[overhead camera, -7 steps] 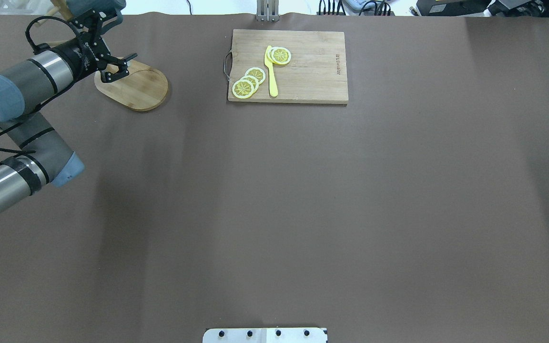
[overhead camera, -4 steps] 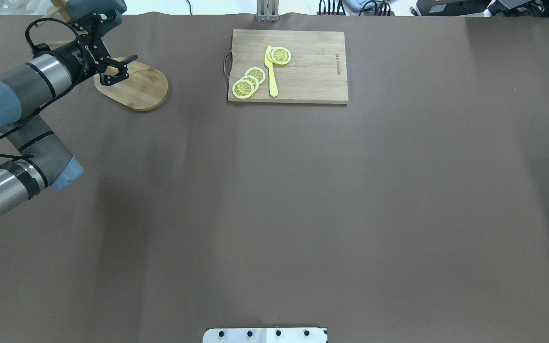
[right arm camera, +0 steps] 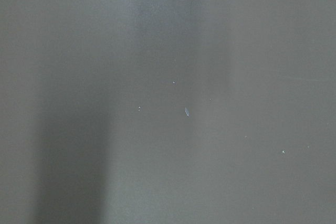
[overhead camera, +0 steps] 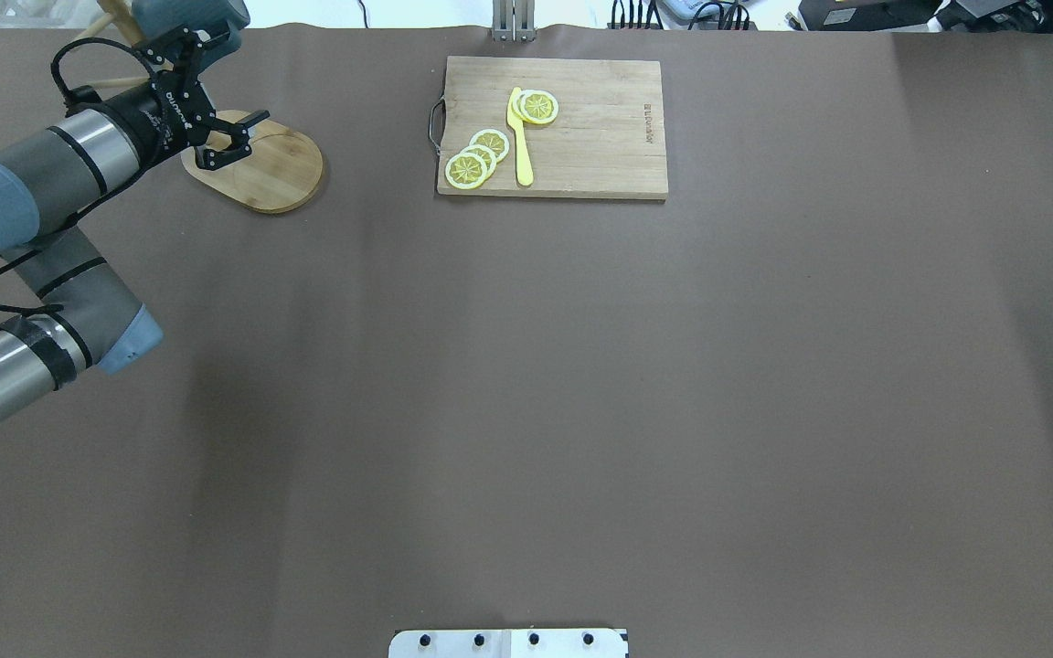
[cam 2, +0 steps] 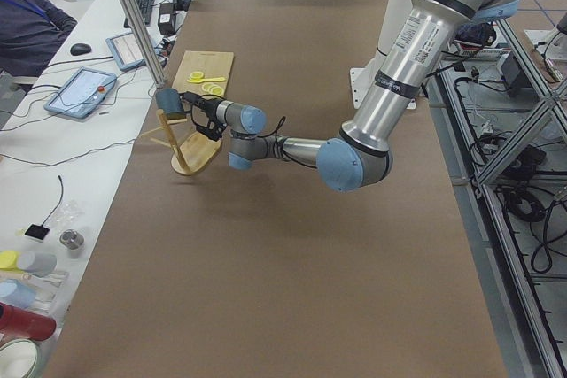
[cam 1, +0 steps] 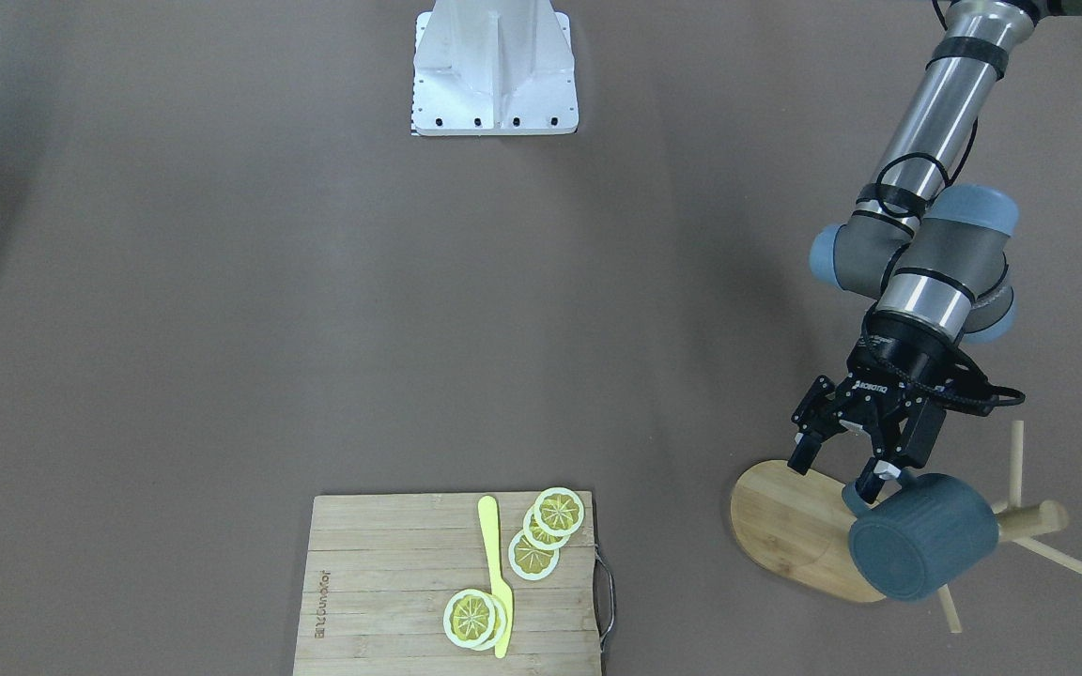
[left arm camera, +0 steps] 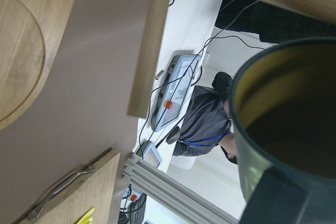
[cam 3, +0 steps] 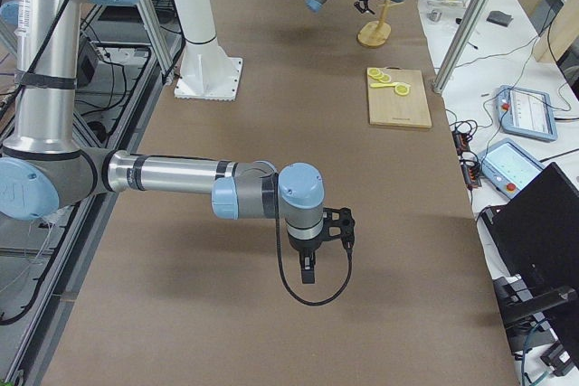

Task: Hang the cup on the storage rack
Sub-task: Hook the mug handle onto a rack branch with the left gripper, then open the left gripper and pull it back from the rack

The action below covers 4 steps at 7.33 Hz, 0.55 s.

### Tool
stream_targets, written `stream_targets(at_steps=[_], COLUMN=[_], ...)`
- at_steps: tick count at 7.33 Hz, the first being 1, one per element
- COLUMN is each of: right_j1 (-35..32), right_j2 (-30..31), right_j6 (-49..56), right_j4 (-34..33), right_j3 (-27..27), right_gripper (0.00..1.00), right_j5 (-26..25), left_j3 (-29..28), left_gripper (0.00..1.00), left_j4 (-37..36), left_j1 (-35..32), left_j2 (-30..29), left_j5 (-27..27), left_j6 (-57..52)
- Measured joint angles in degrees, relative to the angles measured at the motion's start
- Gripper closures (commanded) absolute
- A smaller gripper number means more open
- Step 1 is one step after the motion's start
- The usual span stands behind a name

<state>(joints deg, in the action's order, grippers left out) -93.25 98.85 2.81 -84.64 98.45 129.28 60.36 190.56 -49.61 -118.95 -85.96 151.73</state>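
Slate-blue, the cup (cam 1: 921,549) hangs sideways on the storage rack (cam 1: 785,526) at the far left of the table (overhead camera: 581,411). The rack seems to carry its weight, so the left gripper (cam 1: 837,472) holds its jaws apart just beside it. Whether the right gripper (cam 3: 308,271), parked near, is open I cannot tell.

The brown-covered table (overhead camera: 581,411) carries the storage rack (overhead camera: 275,174) near its far left corner, with the rack's oval base flat on the surface. A rectangular cutting board (overhead camera: 600,137) lies along the far edge, about midway. A white mounting plate (overhead camera: 508,642) sits at the middle of the near edge.
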Motion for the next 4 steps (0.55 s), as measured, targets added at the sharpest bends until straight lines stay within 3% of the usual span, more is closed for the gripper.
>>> stream_targets(at_steps=[4], right_j1=[0.0], right_j2=[0.03], right_j6=[-0.02], right_j4=[0.0], right_j3=[0.01], right_gripper=[0.0], right_j5=[0.0], left_j3=[0.09], left_gripper=[0.01], left_j4=[-0.21], left_j1=[0.12], left_j2=[0.67], left_j5=[1.98], left_j6=[-1.17])
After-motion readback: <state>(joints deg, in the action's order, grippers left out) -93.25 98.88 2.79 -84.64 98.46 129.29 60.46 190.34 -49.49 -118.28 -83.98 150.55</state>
